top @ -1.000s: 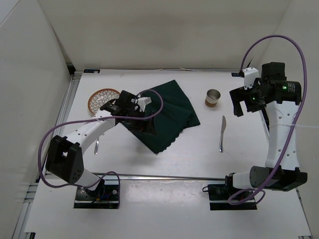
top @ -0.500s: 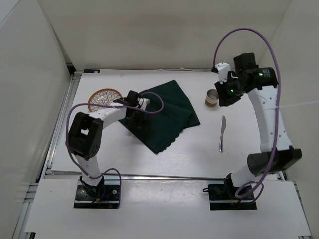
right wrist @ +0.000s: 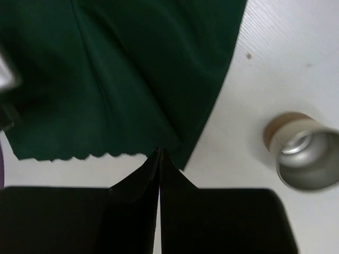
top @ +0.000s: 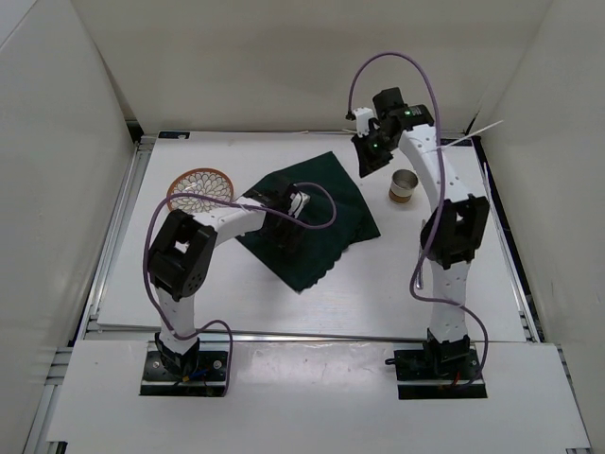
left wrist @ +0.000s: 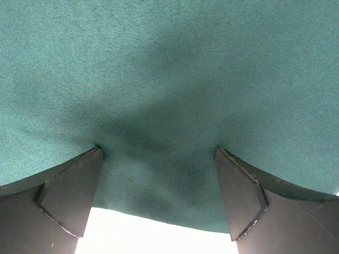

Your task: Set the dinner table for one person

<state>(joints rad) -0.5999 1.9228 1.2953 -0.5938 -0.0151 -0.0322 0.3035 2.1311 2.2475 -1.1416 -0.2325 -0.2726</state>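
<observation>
You are working with the left gripper spread wide, its tips pressing into the green placemat mid-table. The right gripper is hovering pressed together, empty, left of the cup. The dinner table is lying beneath everything. It looks rigid, with probably nothing to grasp, so pinch the limp cloth's edge.

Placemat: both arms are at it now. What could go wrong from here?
1. The left fingers stand open, pressed into the placemat, which dips between them; closing and pulling may bunch the already creased cloth.
2. The right fingers, shut, hang over the placemat's edge near the metal cup; a sideways swing might knock it over.
</observation>
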